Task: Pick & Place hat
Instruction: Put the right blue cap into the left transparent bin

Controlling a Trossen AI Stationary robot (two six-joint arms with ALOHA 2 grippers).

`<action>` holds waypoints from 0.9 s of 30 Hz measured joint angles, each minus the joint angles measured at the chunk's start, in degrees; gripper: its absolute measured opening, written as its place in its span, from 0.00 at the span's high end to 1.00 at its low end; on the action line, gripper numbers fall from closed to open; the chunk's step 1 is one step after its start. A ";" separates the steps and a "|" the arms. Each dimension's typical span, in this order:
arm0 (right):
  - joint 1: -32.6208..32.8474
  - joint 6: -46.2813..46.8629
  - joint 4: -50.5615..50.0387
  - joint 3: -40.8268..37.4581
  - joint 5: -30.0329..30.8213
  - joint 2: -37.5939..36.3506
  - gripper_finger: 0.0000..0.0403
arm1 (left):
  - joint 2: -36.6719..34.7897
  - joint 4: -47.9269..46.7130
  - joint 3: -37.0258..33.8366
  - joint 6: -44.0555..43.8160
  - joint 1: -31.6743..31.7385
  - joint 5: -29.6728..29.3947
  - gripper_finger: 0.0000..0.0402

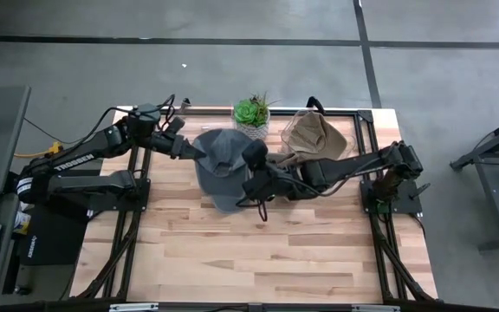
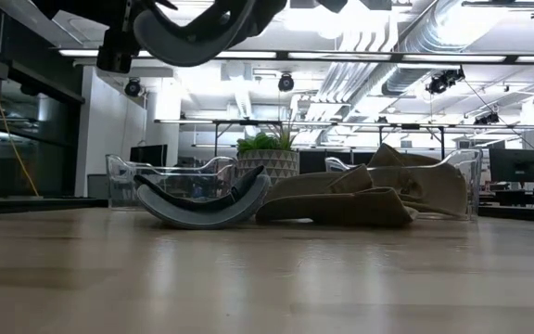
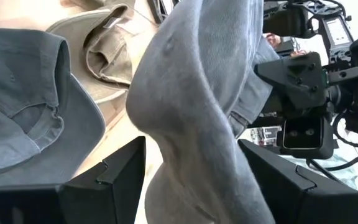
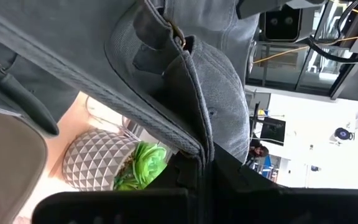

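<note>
Overhead, a light wooden table (image 1: 258,251) carries two dark robot arms reaching toward each other near its far edge, just in front of a small green potted succulent (image 1: 252,113), which serves as the landmark. A grey hat (image 1: 223,156) hangs in the air just in front of the plant and a little to the left arm's side of it, held by the right arm alone. The left gripper (image 1: 196,149) meets the hat on the side away from the plant's right neighbour; its jaws stand spread, and the left wrist view shows a bunched fold of grey cloth filling the space between its two dark fingers (image 3: 114,177), but it is not yet grasping the hat. The right gripper (image 1: 251,178) sits in front of the plant, against the hat's other edge; its jaws are clenched tight on a thin seam of the hat's brim, as the right wrist view shows the grey fabric pinched at the fingertips (image 4: 194,165). In the level view, a second grey hat (image 2: 202,199) lies brim-up on the table just in front of the plant's patterned pot, and a tan hat (image 2: 369,195) rests crumpled beside it, on the plant's right-arm side. Clear plastic bins (image 2: 160,176) stand either side of the plant.
</note>
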 joint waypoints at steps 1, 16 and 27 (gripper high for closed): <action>-0.01 -0.06 -0.01 0.00 0.01 0.00 0.99 | 0.00 -0.03 0.00 -0.02 -0.01 -0.02 0.42; -0.28 0.14 0.03 0.00 0.11 0.00 0.99 | 0.00 0.06 0.00 -2.69 -0.01 -2.42 0.82; -0.31 0.99 0.03 0.00 0.11 0.00 0.99 | 0.00 0.10 0.00 -2.51 -0.01 -1.09 0.99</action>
